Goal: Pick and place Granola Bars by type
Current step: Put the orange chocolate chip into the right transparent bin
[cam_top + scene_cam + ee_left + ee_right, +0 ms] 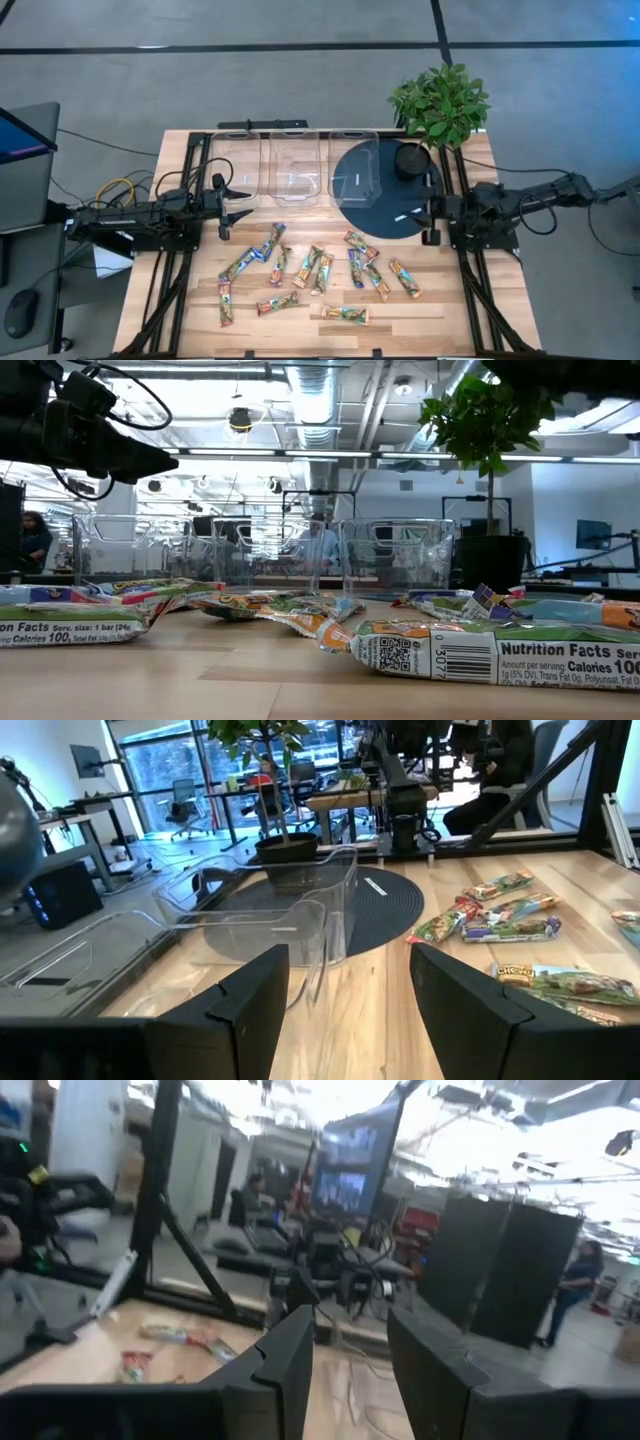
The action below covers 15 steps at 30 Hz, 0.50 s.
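Observation:
Several granola bars [312,270] with shiny blue, orange, green and tan wrappers lie flat and scattered on the near half of the wooden table; they fill the foreground of the low view [300,618] and show in the left wrist view [500,915]. My left gripper [228,206] hovers open at the table's left side, above the wood, left of the bars and near the clear bins; its wrist view shows the spread fingers [350,995]. My right gripper [432,216] is open at the table's right side, over the edge of the dark disc; its fingers [355,1355] hold nothing.
Three clear plastic bins [298,165] stand in a row at the far edge, the right one partly on a dark round disc [390,205] with a small white mark. A potted plant [440,100] stands at the far right corner. People sit in the room behind [318,545].

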{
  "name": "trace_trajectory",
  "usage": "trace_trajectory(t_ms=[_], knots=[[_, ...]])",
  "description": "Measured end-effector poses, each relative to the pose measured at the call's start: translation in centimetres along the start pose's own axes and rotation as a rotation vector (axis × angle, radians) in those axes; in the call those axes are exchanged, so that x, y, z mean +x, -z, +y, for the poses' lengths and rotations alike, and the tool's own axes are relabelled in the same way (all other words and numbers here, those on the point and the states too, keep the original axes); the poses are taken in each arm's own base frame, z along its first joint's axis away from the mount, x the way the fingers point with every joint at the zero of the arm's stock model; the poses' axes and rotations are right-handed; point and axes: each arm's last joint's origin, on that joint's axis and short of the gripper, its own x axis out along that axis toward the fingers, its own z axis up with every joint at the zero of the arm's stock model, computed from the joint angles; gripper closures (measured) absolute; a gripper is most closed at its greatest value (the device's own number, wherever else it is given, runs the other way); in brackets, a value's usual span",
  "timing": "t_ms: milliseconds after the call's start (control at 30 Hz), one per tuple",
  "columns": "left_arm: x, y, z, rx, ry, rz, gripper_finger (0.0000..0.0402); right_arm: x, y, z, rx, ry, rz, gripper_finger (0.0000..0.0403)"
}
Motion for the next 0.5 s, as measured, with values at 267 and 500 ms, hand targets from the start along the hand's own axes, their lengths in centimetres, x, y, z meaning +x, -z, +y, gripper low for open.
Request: trace_trajectory(t_ms=[267, 500], knots=[[0.0, 0.0, 0.0, -0.006, 0.010, 0.001, 0.0195, 5.4, -1.1, 2.1, 0.082, 0.074, 0.368, 0.0278], [0.0, 0.1, -0.3, -0.007, 0.083, 0.006, 0.0195, 8.8, -1.5, 6.8, 0.168, 0.250, 0.741, 0.0278]])
